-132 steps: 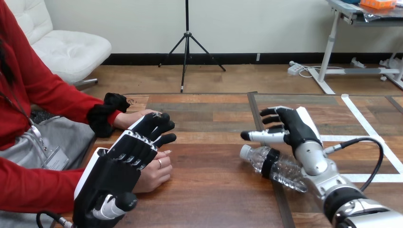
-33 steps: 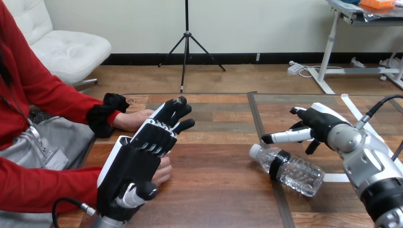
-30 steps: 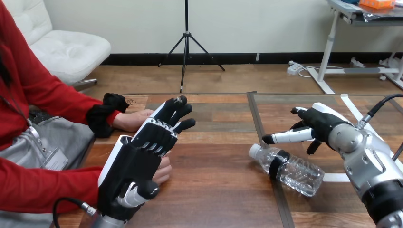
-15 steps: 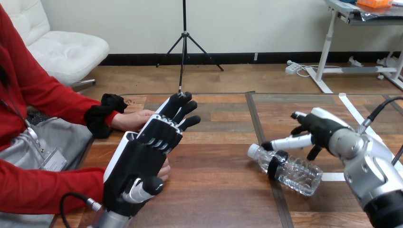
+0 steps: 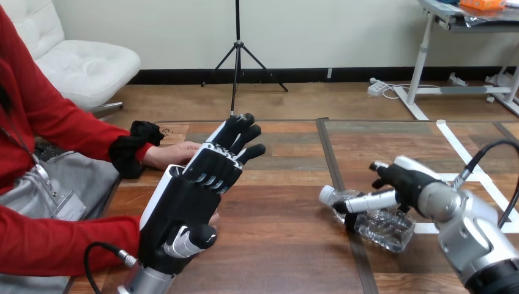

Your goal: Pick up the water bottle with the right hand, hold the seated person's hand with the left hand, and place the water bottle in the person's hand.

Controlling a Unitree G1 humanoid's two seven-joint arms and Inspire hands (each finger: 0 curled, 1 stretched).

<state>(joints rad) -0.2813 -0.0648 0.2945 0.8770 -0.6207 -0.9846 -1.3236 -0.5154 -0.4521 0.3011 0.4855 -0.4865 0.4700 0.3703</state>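
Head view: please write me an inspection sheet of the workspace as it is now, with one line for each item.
Surface: wooden table, with white tape lines on its right part.
Job's things: water bottle lies on its side, cap toward the view's left; the person's hand rests on the table.
Clutter: nothing seen.
Hands: left hand is raised with straight fingers in front of the person's hand, not holding it; right hand is low over the bottle, grip cannot be told.
Cables: nothing seen lying on the table.
Surroundings: a person sits at the table's left side.
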